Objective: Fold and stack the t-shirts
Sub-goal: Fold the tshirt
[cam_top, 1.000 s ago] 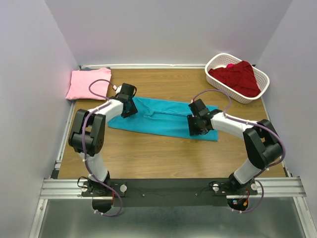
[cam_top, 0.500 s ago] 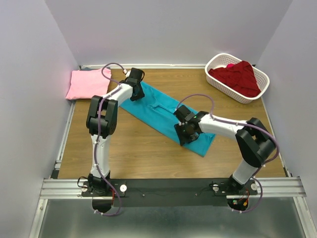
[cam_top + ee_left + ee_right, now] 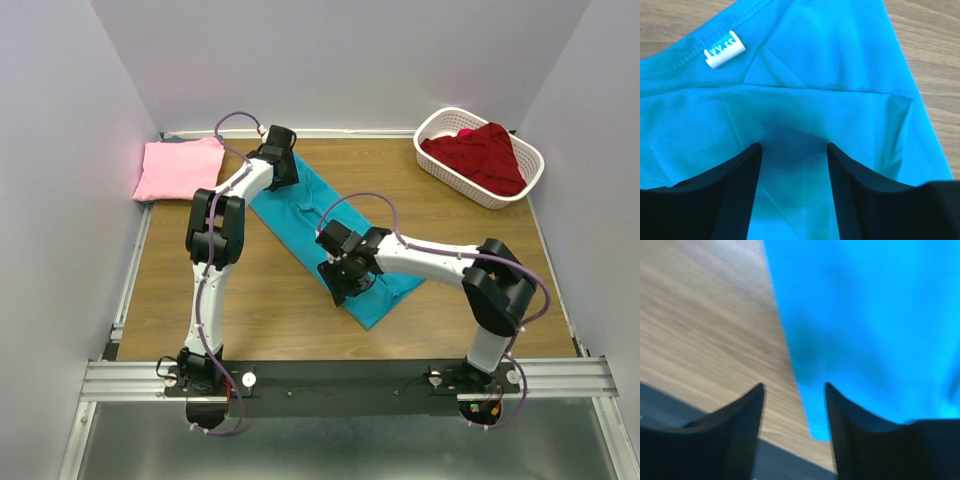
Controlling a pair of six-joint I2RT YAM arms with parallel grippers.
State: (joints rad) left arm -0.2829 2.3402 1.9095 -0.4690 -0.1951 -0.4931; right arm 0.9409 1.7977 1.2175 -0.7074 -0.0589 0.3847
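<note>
The wooden counter (image 3: pixel 250 300) carries the teal t-shirt (image 3: pixel 300 218), folded into a long diagonal strip. The left end effector (image 3: pixel 792 146) hovers over its collar end with fingers apart. The right end effector (image 3: pixel 792 386) is also spread, above the shirt's near edge. The pink t-shirt (image 3: pixel 178 168) lies far left, and the dark red t-shirt (image 3: pixel 480 155) fills the basket (image 3: pixel 430 122).

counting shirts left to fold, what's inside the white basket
The white basket holds a crumpled dark red t-shirt. A scrap of bright pink cloth peeks out behind it. Anything beneath the red shirt is covered.
</note>
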